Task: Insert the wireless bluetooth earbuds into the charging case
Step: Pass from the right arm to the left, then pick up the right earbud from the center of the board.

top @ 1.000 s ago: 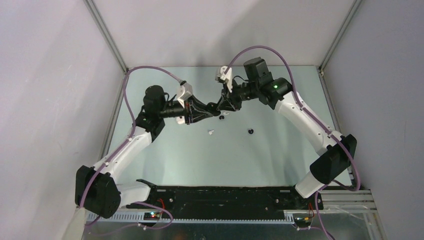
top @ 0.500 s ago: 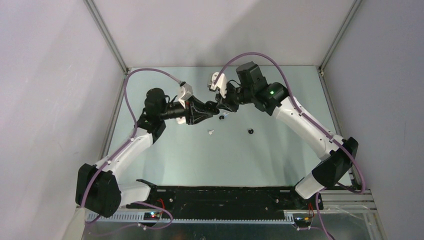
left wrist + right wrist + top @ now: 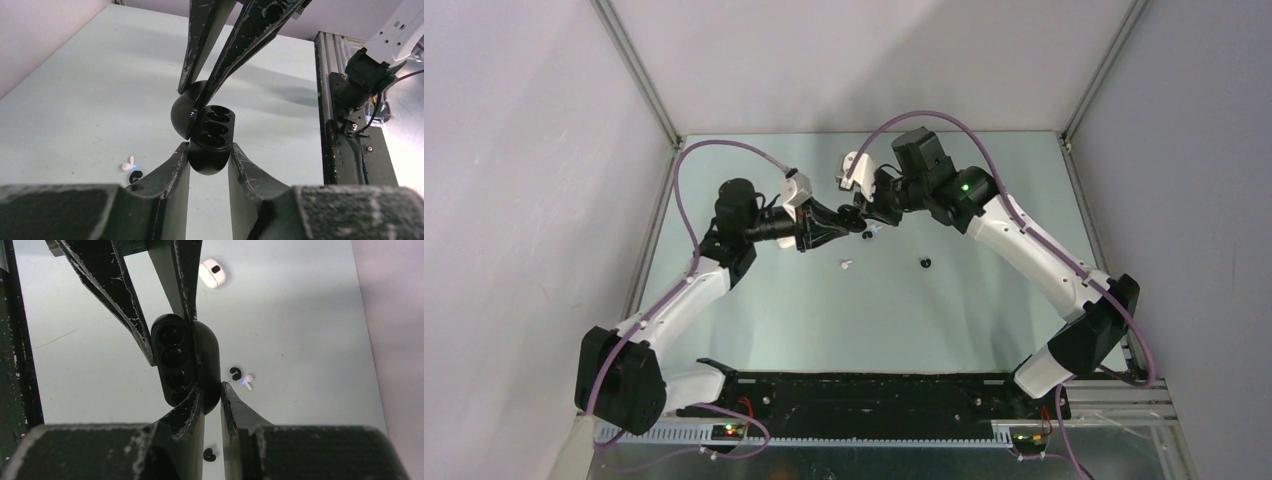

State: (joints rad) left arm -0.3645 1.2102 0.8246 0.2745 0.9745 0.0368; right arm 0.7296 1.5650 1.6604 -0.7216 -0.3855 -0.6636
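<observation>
- The left gripper [image 3: 209,150] is clamped on the base half of the black oval clamshell plastic charging case [image 3: 214,132], with a finger on each side of the base.
- The right gripper [image 3: 211,390] comes in from the opposite side, its fingers closed on the edge of the hinged lid. The case hangs open between the two grippers, above the pale green tabletop [image 3: 300,315].
- The moulded wells in the base look dark and empty, so I judge that the opening is done and no insertion has been made yet.
- One tiny white plastic earbud with a blue light [image 3: 247,381] lies on the tabletop just off the right gripper's right finger, beside a small black curled bit [image 3: 234,372].
- A white rounded piece with a dark oval mark [image 3: 212,272], probably another charging case, lies well beyond the right gripper, past the left gripper's fingers.
- What is left, as I judge it, is to free one gripper, pick up each earbud and seat both in the wells.
</observation>
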